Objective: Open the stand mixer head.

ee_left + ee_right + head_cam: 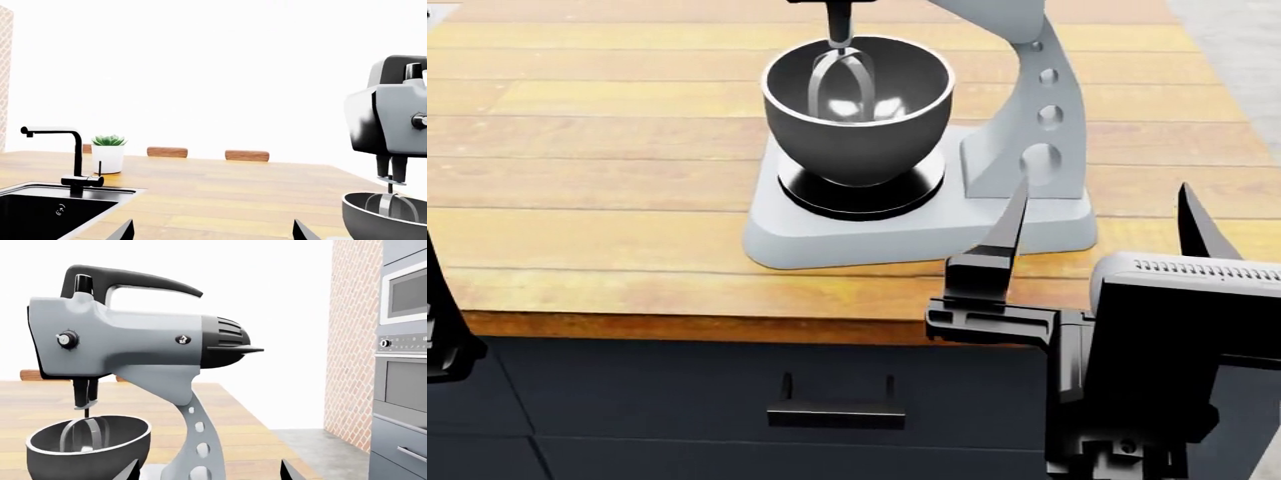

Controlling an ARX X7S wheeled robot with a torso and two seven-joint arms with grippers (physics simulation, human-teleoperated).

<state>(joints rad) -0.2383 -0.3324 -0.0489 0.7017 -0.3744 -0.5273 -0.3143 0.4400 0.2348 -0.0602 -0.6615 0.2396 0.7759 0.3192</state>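
The stand mixer head [127, 340] is light grey with a black handle on top. It is down, with its dark shaft and metal beater [83, 432] inside the steel bowl [87, 442]. My right gripper [210, 472] is open and empty, low in front of the mixer's neck [193, 440], apart from it. In the head view, the right gripper [1101, 215] sits at the counter's front edge, right of the base plate [827, 245]. My left gripper [213, 232] is open and empty over the counter. From there the head [393, 115] and bowl [387, 215] show to one side.
A black sink [40, 212] with a black faucet [73, 155] and a potted succulent [108, 152] stand on the wooden counter [601, 130]. Wooden chair backs [167, 151] line its far edge. A brick wall and built-in ovens [400, 365] stand beyond the mixer. A drawer handle [835, 412] sits below the counter.
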